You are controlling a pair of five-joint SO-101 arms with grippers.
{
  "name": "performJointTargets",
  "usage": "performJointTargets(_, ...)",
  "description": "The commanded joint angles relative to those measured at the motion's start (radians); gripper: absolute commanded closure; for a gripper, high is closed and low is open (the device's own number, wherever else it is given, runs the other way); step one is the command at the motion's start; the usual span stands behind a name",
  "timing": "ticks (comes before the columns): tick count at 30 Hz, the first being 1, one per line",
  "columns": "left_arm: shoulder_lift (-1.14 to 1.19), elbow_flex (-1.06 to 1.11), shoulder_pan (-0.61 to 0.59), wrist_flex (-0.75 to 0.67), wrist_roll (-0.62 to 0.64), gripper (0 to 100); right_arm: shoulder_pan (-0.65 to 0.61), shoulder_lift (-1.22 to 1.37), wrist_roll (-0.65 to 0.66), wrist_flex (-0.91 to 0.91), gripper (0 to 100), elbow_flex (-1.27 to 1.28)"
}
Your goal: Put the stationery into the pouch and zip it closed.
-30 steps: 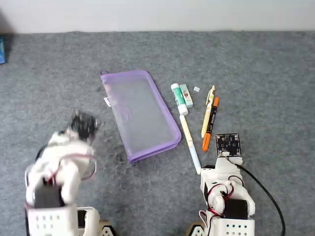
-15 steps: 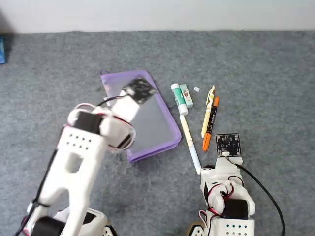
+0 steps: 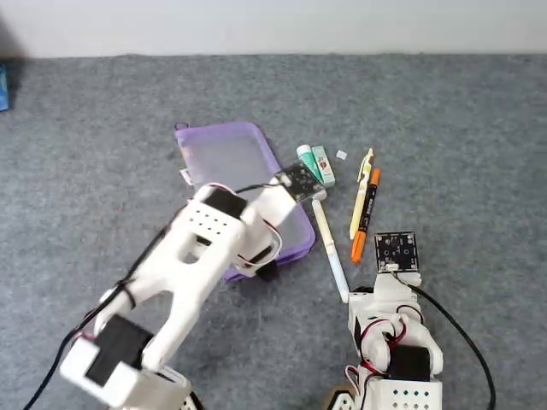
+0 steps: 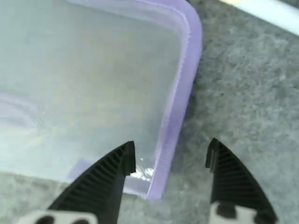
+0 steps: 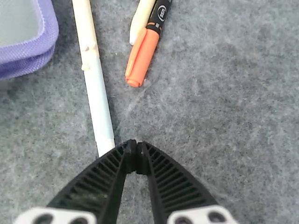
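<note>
Left fingers [image 4: 105, 175] apart over the right side of the pouch [image 4: 84, 79], straddling its purple edge [image 4: 180, 98]. The edge runs lengthwise between them, with one finger over the clear panel and the other over bare counter [image 4: 247, 102]. Pouch lies flat, with the stationery loose just beside it. Right fingers [image 5: 117, 172] pressed together just short of the pale blue pen [image 5: 96, 93], its long axis pointing away from them. Left arm is nearer the pouch, right nearer the pens.

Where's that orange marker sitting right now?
In the high view the orange marker lies on the right arm's side, beside a cream pen, just ahead of the right gripper.
</note>
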Motion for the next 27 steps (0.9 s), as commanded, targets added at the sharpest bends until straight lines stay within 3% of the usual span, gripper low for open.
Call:
performJointTargets(1, 0.054, -0.050, -0.002, -0.086, 0.002, 77, -0.005, -0.004, 0.006, 0.004, 99.0, 0.017)
performJointTargets(9, 0.074, -0.047, -0.032, -0.192, -0.005, 98, -0.005, -0.004, 0.006, 0.004, 99.0, 0.017)
performJointTargets(18, 0.066, -0.091, -0.043, 0.017, -0.006, 99, -0.007, -0.004, 0.006, 0.004, 99.0, 0.018)
performJointTargets(22, 0.066, -0.220, -0.060, 0.129, 0.002, 99, -0.007, -0.002, 0.006, 0.004, 99.0, 0.018)
performJointTargets(27, 0.072, -0.430, -0.109, 0.147, 0.003, 99, -0.008, -0.001, 0.006, 0.004, 99.0, 0.018)
